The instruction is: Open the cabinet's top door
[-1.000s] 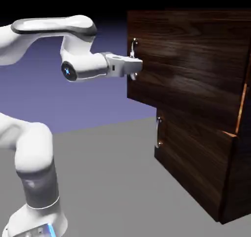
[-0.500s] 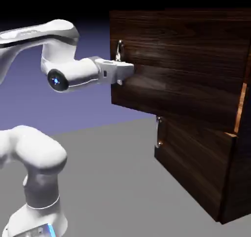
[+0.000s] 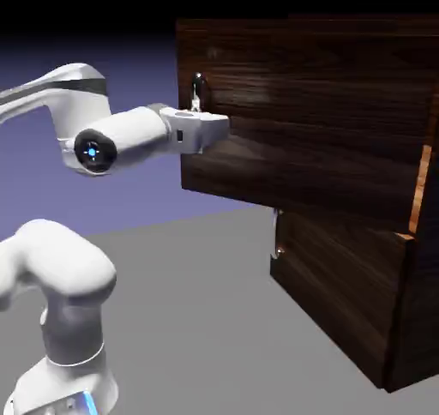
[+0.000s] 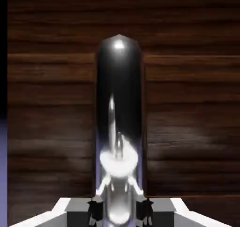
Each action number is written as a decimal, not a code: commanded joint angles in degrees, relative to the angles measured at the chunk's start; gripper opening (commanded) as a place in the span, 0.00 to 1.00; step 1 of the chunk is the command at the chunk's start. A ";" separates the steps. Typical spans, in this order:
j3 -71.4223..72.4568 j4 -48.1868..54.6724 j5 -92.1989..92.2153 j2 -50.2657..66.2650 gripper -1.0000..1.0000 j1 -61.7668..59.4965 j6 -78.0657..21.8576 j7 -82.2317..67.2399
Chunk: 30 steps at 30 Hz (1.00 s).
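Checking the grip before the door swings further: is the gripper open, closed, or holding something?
Gripper: closed on the top door's silver handle.

Grey floor (image 3: 189, 319) under a dim blue-violet backdrop (image 3: 129, 190).

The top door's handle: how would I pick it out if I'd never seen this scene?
Find the tall dark wood cabinet on the exterior view's right. Its upper, larger panel, the top door, stands swung outward. The handle is the short silver bar near that door's free edge, gripped by the white arm's gripper; the lower handle stands untouched.
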 commanded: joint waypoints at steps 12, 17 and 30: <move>-22.55 1.86 -22.47 -8.78 0.00 -13.94 -29.01 5.28; -32.94 6.95 -30.49 -7.62 0.00 -15.28 -40.39 5.03; -52.87 32.42 -45.26 -1.46 0.00 -1.08 -69.22 5.19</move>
